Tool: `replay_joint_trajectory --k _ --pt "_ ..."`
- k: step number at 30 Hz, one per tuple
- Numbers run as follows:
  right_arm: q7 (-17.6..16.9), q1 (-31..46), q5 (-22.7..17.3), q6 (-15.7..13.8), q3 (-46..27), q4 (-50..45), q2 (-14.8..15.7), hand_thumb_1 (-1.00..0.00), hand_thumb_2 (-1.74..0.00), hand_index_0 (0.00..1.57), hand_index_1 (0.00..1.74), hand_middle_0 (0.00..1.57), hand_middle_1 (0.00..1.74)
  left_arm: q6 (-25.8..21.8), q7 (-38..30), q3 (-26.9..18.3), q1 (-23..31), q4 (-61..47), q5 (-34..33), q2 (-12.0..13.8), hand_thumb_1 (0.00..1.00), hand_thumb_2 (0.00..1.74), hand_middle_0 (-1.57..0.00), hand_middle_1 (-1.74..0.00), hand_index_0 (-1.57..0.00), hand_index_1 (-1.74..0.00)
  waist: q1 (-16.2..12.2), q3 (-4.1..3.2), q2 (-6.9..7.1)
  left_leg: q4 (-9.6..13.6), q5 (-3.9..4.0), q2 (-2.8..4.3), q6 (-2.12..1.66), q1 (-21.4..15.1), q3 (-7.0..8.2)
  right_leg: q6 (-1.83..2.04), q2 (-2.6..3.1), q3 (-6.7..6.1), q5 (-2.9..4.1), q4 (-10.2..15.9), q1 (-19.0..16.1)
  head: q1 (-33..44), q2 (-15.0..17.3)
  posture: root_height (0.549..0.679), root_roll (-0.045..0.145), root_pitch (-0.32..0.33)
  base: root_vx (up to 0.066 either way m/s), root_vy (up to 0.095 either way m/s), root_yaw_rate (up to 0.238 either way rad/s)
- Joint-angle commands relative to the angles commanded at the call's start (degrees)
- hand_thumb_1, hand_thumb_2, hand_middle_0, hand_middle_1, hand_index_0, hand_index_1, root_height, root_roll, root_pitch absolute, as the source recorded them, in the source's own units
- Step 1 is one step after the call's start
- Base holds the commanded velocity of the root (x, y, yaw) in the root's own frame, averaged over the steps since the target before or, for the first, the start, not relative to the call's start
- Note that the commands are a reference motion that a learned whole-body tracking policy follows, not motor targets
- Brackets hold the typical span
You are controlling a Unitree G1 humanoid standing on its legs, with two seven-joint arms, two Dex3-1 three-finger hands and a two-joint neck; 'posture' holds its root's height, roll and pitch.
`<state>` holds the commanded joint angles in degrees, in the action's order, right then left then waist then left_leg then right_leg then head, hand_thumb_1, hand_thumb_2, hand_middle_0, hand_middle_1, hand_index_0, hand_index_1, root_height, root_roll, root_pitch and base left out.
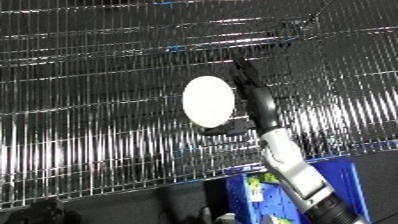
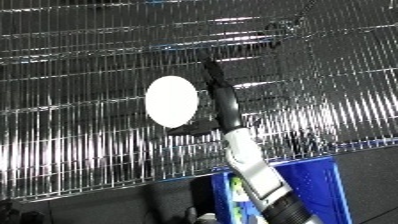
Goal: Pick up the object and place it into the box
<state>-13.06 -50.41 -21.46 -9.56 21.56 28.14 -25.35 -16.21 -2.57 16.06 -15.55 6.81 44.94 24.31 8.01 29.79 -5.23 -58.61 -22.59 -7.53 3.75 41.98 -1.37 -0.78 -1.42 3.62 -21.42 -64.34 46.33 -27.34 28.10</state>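
Wire rack point(image 1: 89, 125) across nearly the whole view: thin metal rods in close rows, shiny, glinting in streaks, open between the bars. Below it at the lower right, blue bin point(image 1: 342, 175), hard-looking plastic with straight walls and a square corner, open at the top, with something pale and greenish dimly visible inside. Rising from the lower right across the bin's left part, right forearm point(image 1: 293, 170), white and silver, smooth-shelled, ending in the black right hand point(image 1: 258, 105) stretched up in front of the rack. Just beside the hand on its left and touching it, white disc point(image 1: 210, 101): flat, round to slightly oval, plain matte face turned toward the camera, unmarked, up at mid-height before the rods and well above the bin. Impossible to tell whether the hand is closed on the disc or only lies against it, with the contact hidden behind the disc. Left hand partly in view at the lower left corner. Judged as the pick step, or the very start of the carry. Next move likely: make sure of the hold, draw the disc back clear of the rods, bring it down and right over the bin's opening, then release. Thin smooth rim, so probably easy to let slip
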Motion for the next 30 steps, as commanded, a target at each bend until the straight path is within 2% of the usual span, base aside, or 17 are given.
replay_joint_trajectory --k 11,23,26,30 --pt "0.06 -0.63 -0.70 0.20 0.26 -0.24 0.72 -0.70 -1.22 1.10 1.22 1.10 1.22 -0.29 -0.21 -0.01 -0.38 0.09 -0.35 -0.53 1.00 1.74 -1.57 -1.74 -1.57 -1.74 -0.11 0.00 0.03 1.08 0.22 0.01 0.05 -0.34 0.21 -0.06 0.24 -0.16 0.33 0.82 -0.09 -0.35 -0.53 0.583 0.050 0.096 -0.012 0.003 -0.006" --pt "-1.30 0.49 -0.27 -0.94 -0.64 -0.90 0.82 -0.70 -1.22 1.10 1.22 1.10 1.22 -0.46 0.09 -0.44 -0.26 0.49 -0.49 -0.49 1.00 1.74 -1.57 -1.74 -1.57 -1.74 -0.53 0.00 0.25 2.34 0.47 0.10 0.06 -1.28 0.28 0.02 0.52 -0.21 0.74 1.93 -0.91 -0.27 -1.45 0.587 0.048 0.097 -0.014 -0.012 -0.019" --pt "-2.17 2.76 0.39 -2.34 -1.83 -4.11 0.52 -0.70 -1.22 1.10 1.22 1.10 1.22 -1.00 0.39 -1.10 0.07 0.67 -0.63 -0.39 1.00 1.74 -1.57 -1.74 -1.57 -1.74 -1.46 0.00 0.66 3.39 0.58 0.37 -0.02 -2.25 0.40 0.16 0.89 -0.57 1.07 3.06 -1.82 1.04 -1.86 0.590 0.048 0.095 -0.046 -0.032 -0.141" --pt "-3.19 9.26 2.81 -4.54 -5.69 -13.73 -0.04 -0.70 -1.22 1.10 1.22 1.10 1.22 -1.79 0.78 -2.91 1.10 0.52 -0.98 -0.24 1.00 1.74 -1.57 -1.74 -1.57 -1.74 -3.91 0.00 1.70 6.17 1.06 1.28 -0.34 -4.67 0.73 0.67 1.74 -1.60 2.11 5.97 -3.99 2.98 -2.67 0.597 0.047 0.089 -0.095 -0.052 -0.291"
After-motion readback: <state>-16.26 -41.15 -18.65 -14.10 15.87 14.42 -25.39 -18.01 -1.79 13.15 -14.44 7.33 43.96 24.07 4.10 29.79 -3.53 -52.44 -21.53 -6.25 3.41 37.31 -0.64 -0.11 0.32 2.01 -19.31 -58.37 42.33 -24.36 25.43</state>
